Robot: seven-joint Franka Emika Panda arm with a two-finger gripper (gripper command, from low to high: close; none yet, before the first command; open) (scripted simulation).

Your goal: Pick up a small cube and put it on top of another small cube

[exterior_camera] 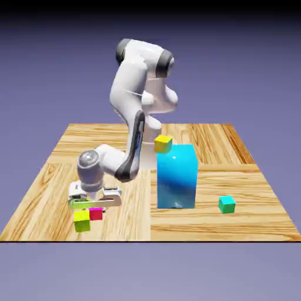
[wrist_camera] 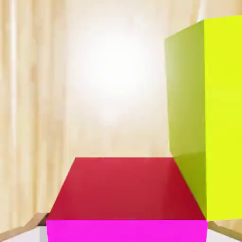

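Note:
The small cube [exterior_camera: 96, 214], magenta-pink, sits low at the table's front on the exterior view's left, right under my gripper [exterior_camera: 94, 208]. In the hand view the small cube [wrist_camera: 126, 198] fills the bottom between the fingers, which press against its two sides and are almost hidden by it. The gripper is shut on it. Another small cube [exterior_camera: 82, 221], lime yellow-green, stands close beside it, and looms large on the hand view's right [wrist_camera: 208, 118]. Whether the magenta cube is off the wood cannot be told.
A tall blue block [exterior_camera: 176, 176] stands mid-table with an orange-yellow cube [exterior_camera: 163, 143] on top of it. A teal cube [exterior_camera: 227, 204] lies toward the exterior view's right. The wooden table's [exterior_camera: 41, 194] front edge runs just before the lime cube.

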